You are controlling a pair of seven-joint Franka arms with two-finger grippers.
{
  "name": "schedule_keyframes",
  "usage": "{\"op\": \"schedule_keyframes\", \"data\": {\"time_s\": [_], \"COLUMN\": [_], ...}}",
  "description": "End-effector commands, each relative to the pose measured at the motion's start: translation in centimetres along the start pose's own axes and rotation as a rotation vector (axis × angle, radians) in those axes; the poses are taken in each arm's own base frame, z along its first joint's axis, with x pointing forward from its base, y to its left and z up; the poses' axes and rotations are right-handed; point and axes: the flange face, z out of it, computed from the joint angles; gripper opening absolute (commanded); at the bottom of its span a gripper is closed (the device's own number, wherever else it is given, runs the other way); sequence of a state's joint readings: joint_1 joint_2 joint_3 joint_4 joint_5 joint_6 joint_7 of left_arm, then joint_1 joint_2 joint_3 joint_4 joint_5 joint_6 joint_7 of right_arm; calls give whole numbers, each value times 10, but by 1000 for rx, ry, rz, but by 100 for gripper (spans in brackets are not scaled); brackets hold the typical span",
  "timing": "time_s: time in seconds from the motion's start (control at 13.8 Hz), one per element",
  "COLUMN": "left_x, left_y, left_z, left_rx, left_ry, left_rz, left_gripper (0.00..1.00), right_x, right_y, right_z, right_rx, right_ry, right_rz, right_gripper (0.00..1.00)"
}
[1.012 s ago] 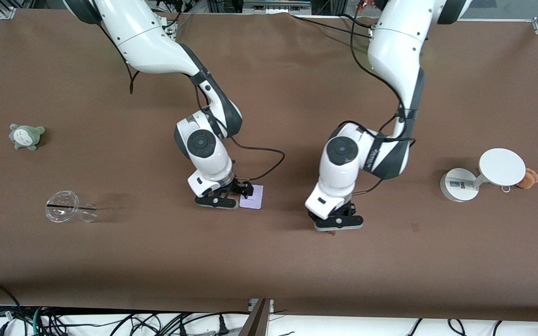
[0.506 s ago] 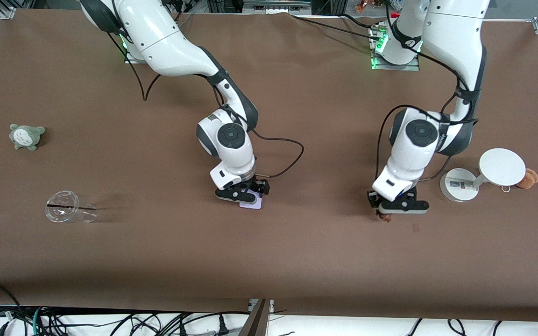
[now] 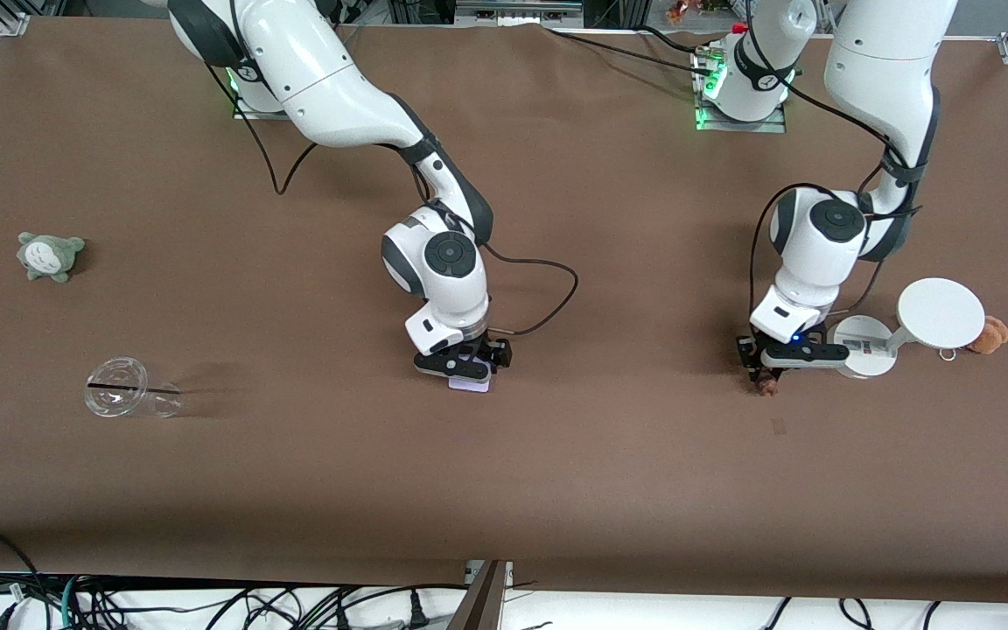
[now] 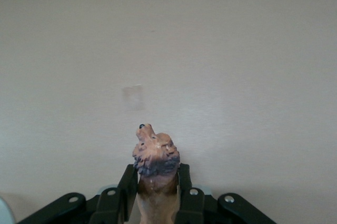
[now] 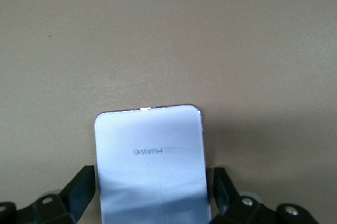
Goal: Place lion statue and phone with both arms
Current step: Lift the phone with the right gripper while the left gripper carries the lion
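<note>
Right gripper [image 3: 466, 366] sits low over mid-table, its fingers [image 5: 79, 187] open around the flat pale lavender-white phone [image 5: 151, 166]. Left gripper [image 3: 771, 372] hangs over brown cloth beside the white round-based stand [image 3: 858, 346], fingers [image 4: 127, 190] clamped on the small orange-brown lion statue [image 4: 156, 168].

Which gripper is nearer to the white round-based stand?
Left. The left gripper, holding the lion statue, is right beside the stand; the right gripper is open around the phone mid-table.
</note>
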State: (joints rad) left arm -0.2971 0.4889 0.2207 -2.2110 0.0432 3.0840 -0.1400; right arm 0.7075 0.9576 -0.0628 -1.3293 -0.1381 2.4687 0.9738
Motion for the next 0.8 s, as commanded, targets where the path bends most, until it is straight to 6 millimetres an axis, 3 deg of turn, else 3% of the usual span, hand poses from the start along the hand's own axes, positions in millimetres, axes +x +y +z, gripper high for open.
{"op": "schedule_keyframes", "data": {"time_s": [0.0,0.14,0.22,0.36,0.43,0.51,0.72], "left_x": [-7,-7,-8,-6,-4,-3,6], "left_y": [-6,-6,-7,-11,-12,-12,-12], "left_z": [-4,-4,-3,-5,-8,-9,-26], "left_rx": [-2,-1,0,2,1,1,-2], "left_ry": [-10,-12,-16,-14,-8,-7,-7], "left_rz": [33,30,31,37,40,46,47], "left_gripper": [0,0,0,58,100,100,100], "right_x": [3,7,19,52,75,98,144], "right_y": [-4,0,7,34,53,75,144], "right_z": [3,3,-3,-22,-40,-56,-70], "right_rx": [-9,-13,-21,-71,-90,-96,-97], "right_ry": [33,33,42,11,-9,-22,-120], "right_rz": [-10,-15,-15,-63,-108,-138,-249], "right_gripper": [80,53,48,48,48,48,48]}}
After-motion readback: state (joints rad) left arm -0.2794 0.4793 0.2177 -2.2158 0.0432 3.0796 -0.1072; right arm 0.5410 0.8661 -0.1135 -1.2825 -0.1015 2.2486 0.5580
